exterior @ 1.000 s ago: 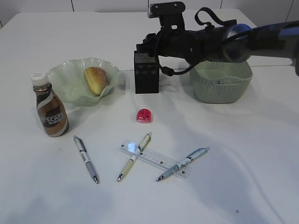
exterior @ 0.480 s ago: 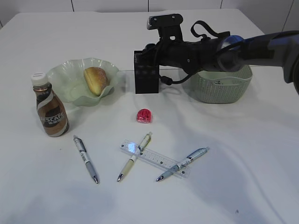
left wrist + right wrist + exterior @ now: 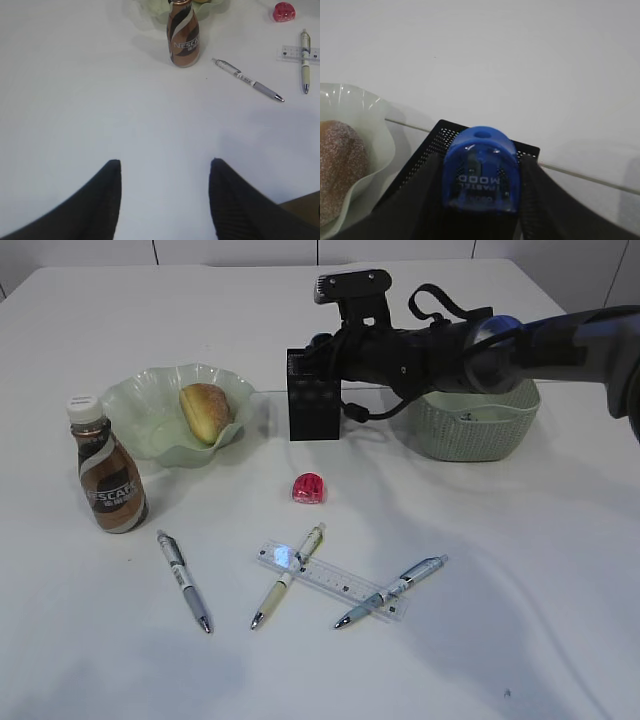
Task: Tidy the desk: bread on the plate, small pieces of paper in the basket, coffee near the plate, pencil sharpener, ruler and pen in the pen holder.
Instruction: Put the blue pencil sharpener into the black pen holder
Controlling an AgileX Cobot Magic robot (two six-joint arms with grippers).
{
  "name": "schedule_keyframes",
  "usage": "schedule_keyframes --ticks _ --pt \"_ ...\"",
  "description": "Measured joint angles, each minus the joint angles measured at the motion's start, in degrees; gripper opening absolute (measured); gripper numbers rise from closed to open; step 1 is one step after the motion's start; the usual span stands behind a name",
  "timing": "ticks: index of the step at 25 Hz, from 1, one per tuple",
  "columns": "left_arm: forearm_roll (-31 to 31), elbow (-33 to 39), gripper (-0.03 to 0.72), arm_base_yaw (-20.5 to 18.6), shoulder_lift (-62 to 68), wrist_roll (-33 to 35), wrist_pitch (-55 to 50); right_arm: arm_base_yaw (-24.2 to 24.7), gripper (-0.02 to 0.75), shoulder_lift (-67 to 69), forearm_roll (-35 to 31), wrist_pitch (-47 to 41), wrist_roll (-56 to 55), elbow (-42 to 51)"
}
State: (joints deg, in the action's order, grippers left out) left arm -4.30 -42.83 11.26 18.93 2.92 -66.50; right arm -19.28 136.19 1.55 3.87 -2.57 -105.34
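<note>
We note the bread (image 3: 206, 411) on the plate (image 3: 140, 400) at left, the coffee (image 3: 109, 480) beside it, the right gripper (image 3: 481, 172) clamping a blue sharpener (image 3: 481, 170) above the pen holder (image 3: 314, 400); pens, ruler (image 3: 335, 580) remain at lower centre.

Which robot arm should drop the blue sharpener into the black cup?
The right. Its pincer already grips the blue pencil sharpener over the pen holder. The left pincer hovers empty, far away.

The pen holder (image 3: 313, 397) is black metal mesh. The blue sharpener (image 3: 481, 170) is glossy translucent plastic. The surface (image 3: 520, 580) looks smooth, matt white.
</note>
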Motion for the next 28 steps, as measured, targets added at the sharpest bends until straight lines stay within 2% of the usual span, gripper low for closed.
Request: schedule_keyframes --ticks 6,12,28 --pt "0.0 0.0 0.394 0.0 0.0 0.0 0.02 0.0 0.371 0.0 0.09 -2.46 0.0 -0.26" --pt "-0.27 0.0 0.394 0.0 0.0 0.0 0.02 0.0 0.379 0.0 0.09 -7.66 0.0 -4.34" --pt "-0.54 0.0 0.394 0.0 0.0 0.0 0.02 -0.25 0.391 0.09 -0.12 -10.93 -0.1 -5.76"
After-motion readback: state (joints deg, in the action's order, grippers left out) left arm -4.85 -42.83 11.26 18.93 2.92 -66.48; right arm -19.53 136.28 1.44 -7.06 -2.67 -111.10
